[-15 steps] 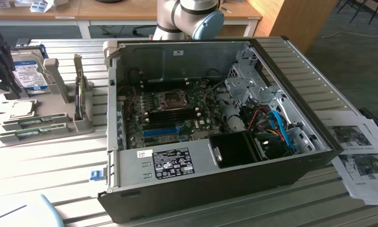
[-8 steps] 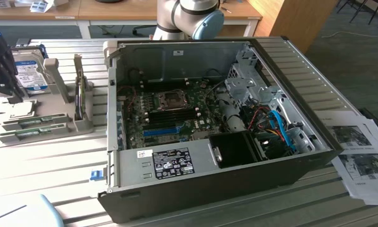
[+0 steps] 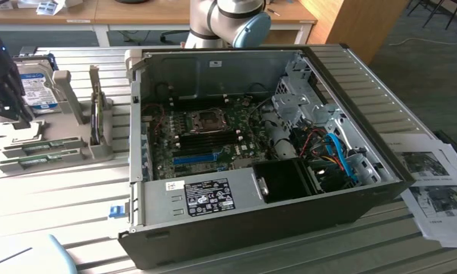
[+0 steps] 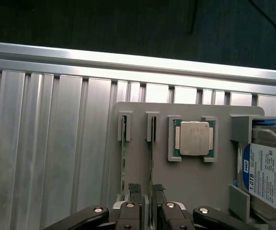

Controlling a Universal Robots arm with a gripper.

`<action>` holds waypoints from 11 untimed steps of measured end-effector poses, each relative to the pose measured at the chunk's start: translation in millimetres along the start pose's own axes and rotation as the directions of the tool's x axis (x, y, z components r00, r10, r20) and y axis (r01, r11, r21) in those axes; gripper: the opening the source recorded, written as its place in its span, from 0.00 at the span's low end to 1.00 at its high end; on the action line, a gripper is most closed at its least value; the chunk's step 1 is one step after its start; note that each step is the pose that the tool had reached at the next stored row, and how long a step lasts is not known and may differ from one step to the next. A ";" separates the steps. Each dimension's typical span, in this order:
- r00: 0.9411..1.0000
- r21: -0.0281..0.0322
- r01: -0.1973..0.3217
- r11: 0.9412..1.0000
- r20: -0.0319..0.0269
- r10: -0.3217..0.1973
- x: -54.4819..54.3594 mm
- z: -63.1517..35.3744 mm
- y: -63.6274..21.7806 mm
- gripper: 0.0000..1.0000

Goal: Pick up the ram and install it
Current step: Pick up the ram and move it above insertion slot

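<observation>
The tool (image 4: 147, 189) hangs over the near end of the grey holder (image 4: 142, 108), its two fingers (image 4: 134, 188) spread apart with a clear gap between the dark pads. The ram (image 4: 151, 158) stands on edge in one of the holder's two narrow slots, and its near end runs into that gap, one finger on each side. I cannot tell whether either pad touches the board; nothing is pinched or lifted.

A second ram stick (image 4: 124, 153) stands on edge in the neighbouring slot of the holder, parallel to the first and just outside the fingers. On the other side of the ram, a square silver processor chip (image 4: 194, 138) lies flat in its own recess of the holder. Beyond that, at the holder's edge, a hard drive (image 4: 271, 172) with a blue and white label sits in a bracket.

The holder rests on the ribbed metal table (image 4: 42, 143). The open computer case (image 3: 381, 188) stands on the table just beside the holder, on the exterior view's right of it, with the motherboard (image 3: 205, 137) exposed inside.
</observation>
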State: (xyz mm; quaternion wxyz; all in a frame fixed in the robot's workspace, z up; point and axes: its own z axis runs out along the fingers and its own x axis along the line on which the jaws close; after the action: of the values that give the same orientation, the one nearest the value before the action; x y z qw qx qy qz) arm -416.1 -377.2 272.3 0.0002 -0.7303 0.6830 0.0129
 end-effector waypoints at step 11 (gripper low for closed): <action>1.000 0.000 0.000 1.000 0.000 0.000 0.3 15.8 -0.3 0.23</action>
State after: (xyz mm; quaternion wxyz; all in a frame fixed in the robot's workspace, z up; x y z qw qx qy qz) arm -416.1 -377.2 256.5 0.0001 -0.7304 0.6829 0.0129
